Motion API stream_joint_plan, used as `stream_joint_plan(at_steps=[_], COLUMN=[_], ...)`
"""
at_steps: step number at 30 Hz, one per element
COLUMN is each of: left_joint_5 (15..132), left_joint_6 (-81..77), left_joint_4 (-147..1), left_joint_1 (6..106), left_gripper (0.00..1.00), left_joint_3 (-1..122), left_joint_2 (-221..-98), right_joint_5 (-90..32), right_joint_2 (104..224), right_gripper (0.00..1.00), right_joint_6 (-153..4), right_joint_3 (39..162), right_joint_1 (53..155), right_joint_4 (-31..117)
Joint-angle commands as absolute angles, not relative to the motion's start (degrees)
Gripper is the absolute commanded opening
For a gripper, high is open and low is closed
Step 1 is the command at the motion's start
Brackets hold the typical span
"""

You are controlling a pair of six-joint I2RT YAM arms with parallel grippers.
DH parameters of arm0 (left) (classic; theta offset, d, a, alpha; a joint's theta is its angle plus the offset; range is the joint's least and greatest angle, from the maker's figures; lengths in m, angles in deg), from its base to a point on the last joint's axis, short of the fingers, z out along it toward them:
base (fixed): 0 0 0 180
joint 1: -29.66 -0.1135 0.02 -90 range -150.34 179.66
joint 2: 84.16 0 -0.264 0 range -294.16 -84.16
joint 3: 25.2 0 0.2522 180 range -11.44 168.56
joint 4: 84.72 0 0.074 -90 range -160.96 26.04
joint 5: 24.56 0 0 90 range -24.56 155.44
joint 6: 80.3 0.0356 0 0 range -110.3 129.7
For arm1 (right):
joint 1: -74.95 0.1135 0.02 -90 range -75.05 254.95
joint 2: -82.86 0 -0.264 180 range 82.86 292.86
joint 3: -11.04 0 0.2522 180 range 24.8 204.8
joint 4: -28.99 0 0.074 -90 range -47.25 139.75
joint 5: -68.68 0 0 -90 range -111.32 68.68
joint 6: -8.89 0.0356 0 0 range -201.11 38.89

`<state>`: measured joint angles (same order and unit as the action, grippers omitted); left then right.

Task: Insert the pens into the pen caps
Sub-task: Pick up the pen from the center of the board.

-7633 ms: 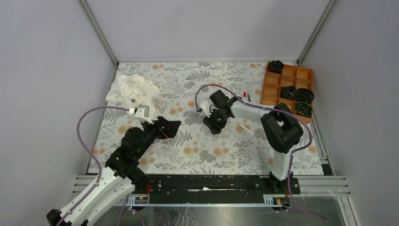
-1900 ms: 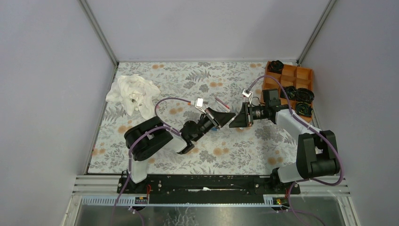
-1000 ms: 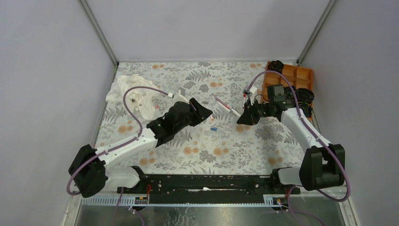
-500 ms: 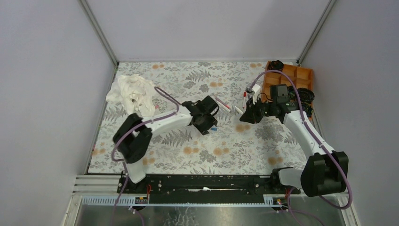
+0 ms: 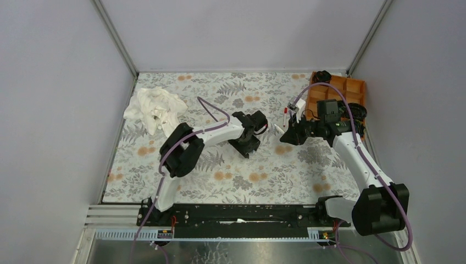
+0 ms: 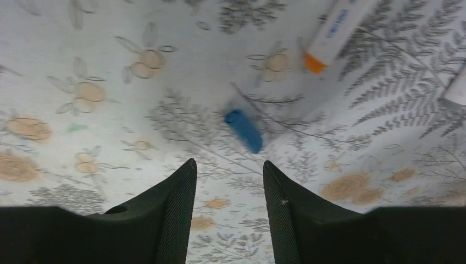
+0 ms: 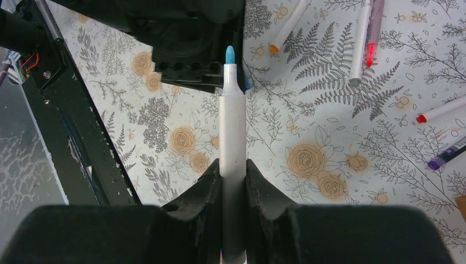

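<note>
Blue cap [image 6: 243,130]: one item, stubby, lying on its side on the floral cloth [image 6: 99,49], just ahead of my left gripper [image 6: 228,168] and slightly right of the gap between the fingers. Nothing touched it. My left fingers [image 6: 170,209] stood parted with nothing between them.

Blue-tipped pen [image 7: 233,126]: one item, white barrel, clamped between the fingers of my right gripper [image 7: 233,165], nib pointing straight out past the fingertips toward my left arm's black wrist. The grip was closed on the lower barrel.

Loose stock on the cloth, beyond and to the right of my right fingertips:
- orange-tipped pen [image 7: 288,25]
- grey-tipped pen [image 7: 360,38], with the pinkish-red pen [image 7: 373,33] just beside it
- red-tipped pen [image 7: 439,113]
- purple pen [image 7: 448,154]

Step in hand, by my reckoning: fetching the matching cap for the pen in my right grip.

Next move, as I judged it:
- lower my left fingers either side of the cap
- close across its short width
- lift it with the open end facing the nib
- line both hands up for a straight push

The cap lay slanted to my fingers, so a small wrist turn seemed needed first.
</note>
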<state>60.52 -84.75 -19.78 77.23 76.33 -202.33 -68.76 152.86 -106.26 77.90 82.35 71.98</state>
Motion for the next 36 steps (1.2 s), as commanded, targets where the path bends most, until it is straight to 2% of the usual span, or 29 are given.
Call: stream_joint_plan(at_steps=[1, 20, 32, 36], left_joint_5=[59.67, 58.56, 61.91, 62.46], left_joint_6=[-85.67, -85.62, -83.88, -85.14], left_joint_4=[-13.66, -9.87, -9.35, -9.39], left_joint_1=[77.02, 73.21, 73.51, 73.64], left_gripper=[0.53, 0.54, 0.54, 0.51], left_joint_3=[85.22, 85.79, 87.09, 86.42], left_joint_2=[-207.21, -209.26, -210.95, -210.72], right_joint_5=[-71.11, -73.32, -74.05, -74.22], right_joint_2=[151.06, 152.14, 151.6, 151.51], right_gripper=[0.0, 0.0, 0.0, 0.0], right_joint_6=[-106.88, -108.49, -108.37, -108.29], right_joint_3=[77.71, 77.88, 77.71, 77.71], right_joint_1=[81.76, 80.45, 79.35, 79.25], right_joint_4=[71.78, 73.07, 73.03, 72.98])
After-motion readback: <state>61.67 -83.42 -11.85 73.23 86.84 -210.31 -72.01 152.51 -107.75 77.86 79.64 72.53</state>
